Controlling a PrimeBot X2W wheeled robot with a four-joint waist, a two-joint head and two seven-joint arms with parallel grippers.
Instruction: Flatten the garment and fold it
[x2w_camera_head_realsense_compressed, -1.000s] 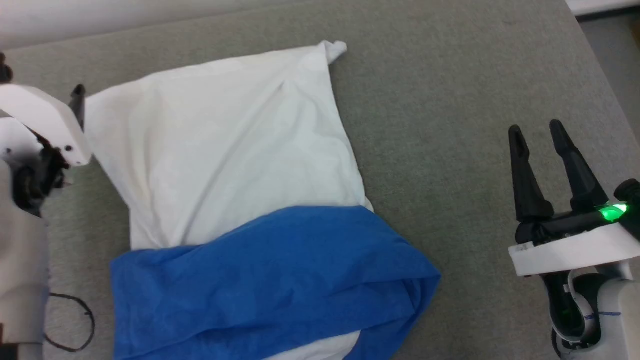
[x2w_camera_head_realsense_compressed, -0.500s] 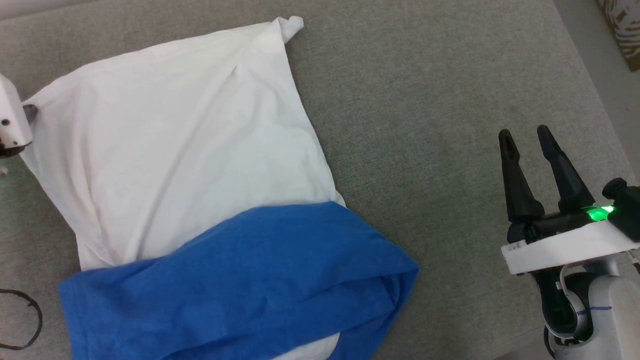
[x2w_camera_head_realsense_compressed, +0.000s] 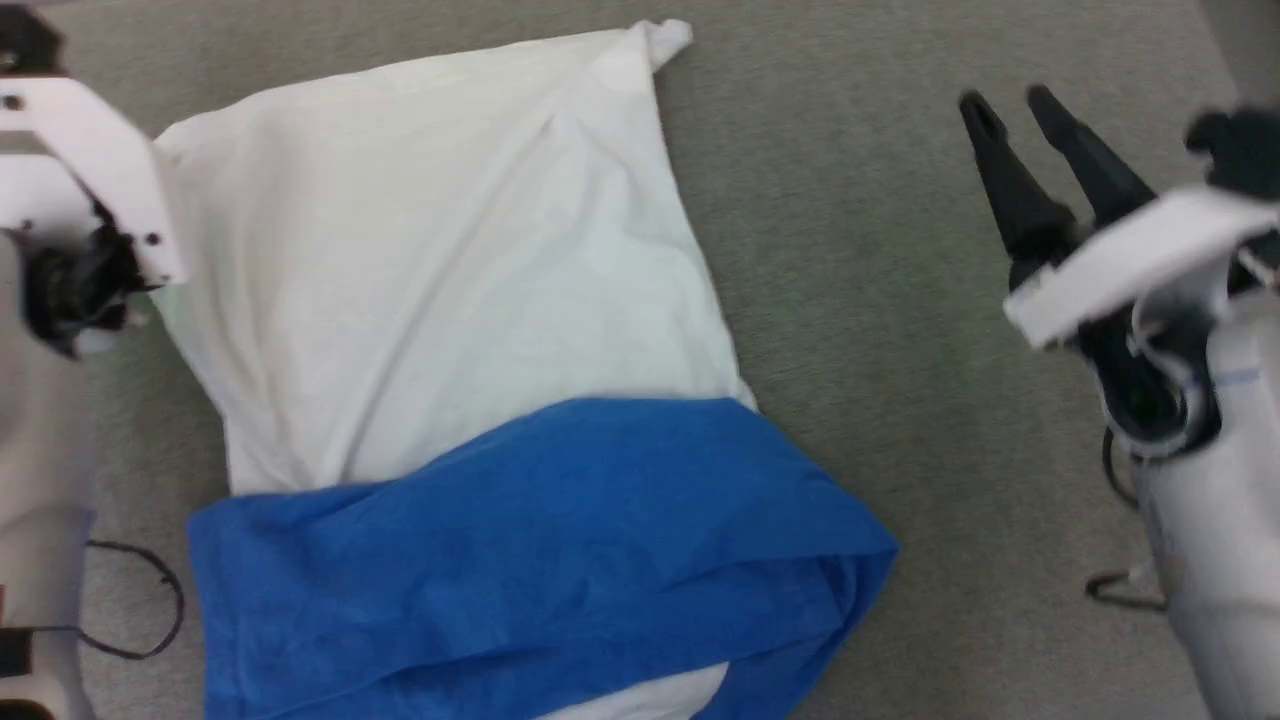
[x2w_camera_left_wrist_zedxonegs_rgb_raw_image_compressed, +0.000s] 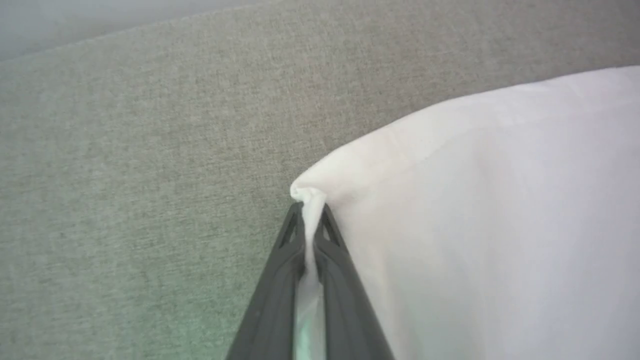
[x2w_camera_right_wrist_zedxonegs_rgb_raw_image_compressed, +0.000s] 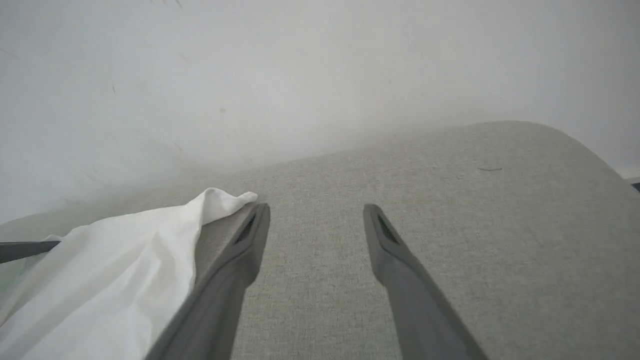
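One garment (x2w_camera_head_realsense_compressed: 440, 300) lies on the grey surface (x2w_camera_head_realsense_compressed: 880, 300), in the middle and left. Its white part is spread on the far side with a few wrinkles. Its bright blue part lies folded across the near side. There are two grippers. The left gripper (x2w_camera_left_wrist_zedxonegs_rgb_raw_image_compressed: 310, 209) is pinched tight on the far left white corner. The right gripper (x2w_camera_head_realsense_compressed: 1008, 100) is off to the right, fingers apart, holding nothing
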